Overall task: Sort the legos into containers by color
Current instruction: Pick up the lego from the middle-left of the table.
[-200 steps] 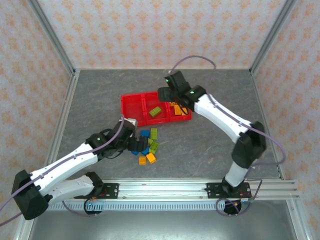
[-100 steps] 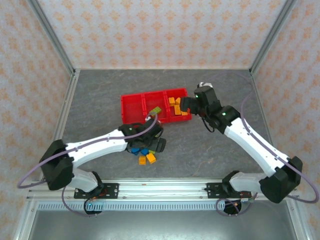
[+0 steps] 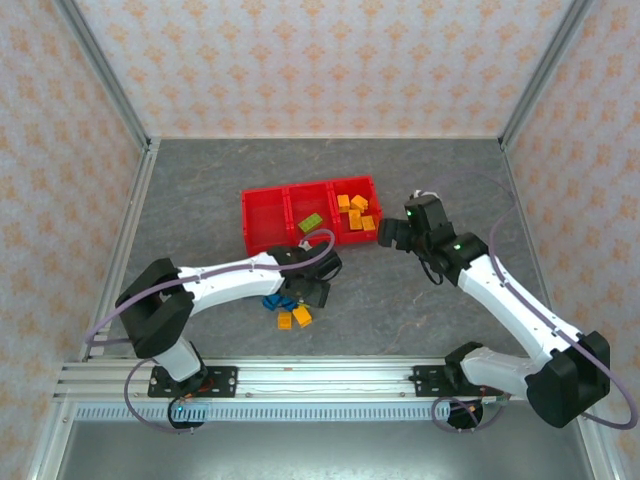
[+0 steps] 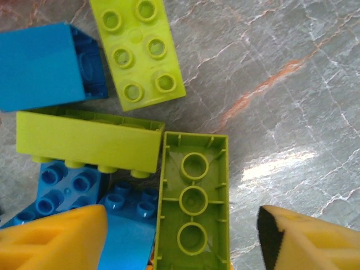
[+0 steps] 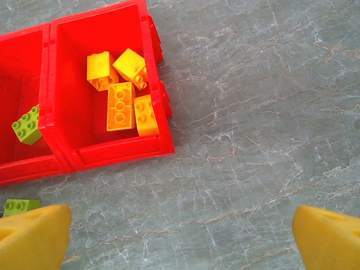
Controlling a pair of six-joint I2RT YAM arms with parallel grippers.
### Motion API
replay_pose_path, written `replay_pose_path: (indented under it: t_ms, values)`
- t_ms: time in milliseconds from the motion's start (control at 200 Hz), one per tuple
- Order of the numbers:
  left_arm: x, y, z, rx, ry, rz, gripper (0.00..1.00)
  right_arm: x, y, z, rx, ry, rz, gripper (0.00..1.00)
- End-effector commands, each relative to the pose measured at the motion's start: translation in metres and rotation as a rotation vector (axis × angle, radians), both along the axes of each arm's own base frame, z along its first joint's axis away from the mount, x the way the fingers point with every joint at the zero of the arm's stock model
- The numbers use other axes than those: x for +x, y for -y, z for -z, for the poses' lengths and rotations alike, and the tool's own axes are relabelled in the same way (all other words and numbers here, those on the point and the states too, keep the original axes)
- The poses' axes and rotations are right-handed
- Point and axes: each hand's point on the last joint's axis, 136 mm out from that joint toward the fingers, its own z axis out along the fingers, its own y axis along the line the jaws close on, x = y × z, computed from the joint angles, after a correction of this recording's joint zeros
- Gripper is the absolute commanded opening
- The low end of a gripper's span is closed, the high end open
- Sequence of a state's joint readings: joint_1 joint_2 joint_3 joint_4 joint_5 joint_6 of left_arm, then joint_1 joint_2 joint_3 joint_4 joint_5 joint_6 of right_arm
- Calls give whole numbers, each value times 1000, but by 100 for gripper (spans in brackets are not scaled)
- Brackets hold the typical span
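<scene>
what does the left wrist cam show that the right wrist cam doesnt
Left wrist: a close-up of the loose pile, with blue bricks beside an upside-down lime brick that lies between the yellow fingers. Right wrist: the red tray, four orange-yellow bricks in its right-hand compartment, and one lime brick in the next. Both: the grey table and yellow fingers spread apart.

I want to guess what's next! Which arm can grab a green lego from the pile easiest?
The left one. The left gripper hangs open right over the pile, straddling an upside-down lime green lego. The right gripper is open over bare table beside the red tray.
</scene>
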State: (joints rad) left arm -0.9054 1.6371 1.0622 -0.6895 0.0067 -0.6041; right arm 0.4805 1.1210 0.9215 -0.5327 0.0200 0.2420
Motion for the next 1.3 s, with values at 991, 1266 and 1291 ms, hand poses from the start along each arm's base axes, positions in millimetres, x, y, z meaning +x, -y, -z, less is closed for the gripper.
replay_pose_path:
  t_ms: [991,1266,1291]
  values:
    - [4,19,16,120,8,33,67,2,-3,19,-17,-21,-55,100]
    - [7,24,31,142,-12,59,64,2,-1,23,-35,-33,-52,100]
    - [8,25,32,142,-13,59,64,2,-1,23,-35,-34,-51,100]
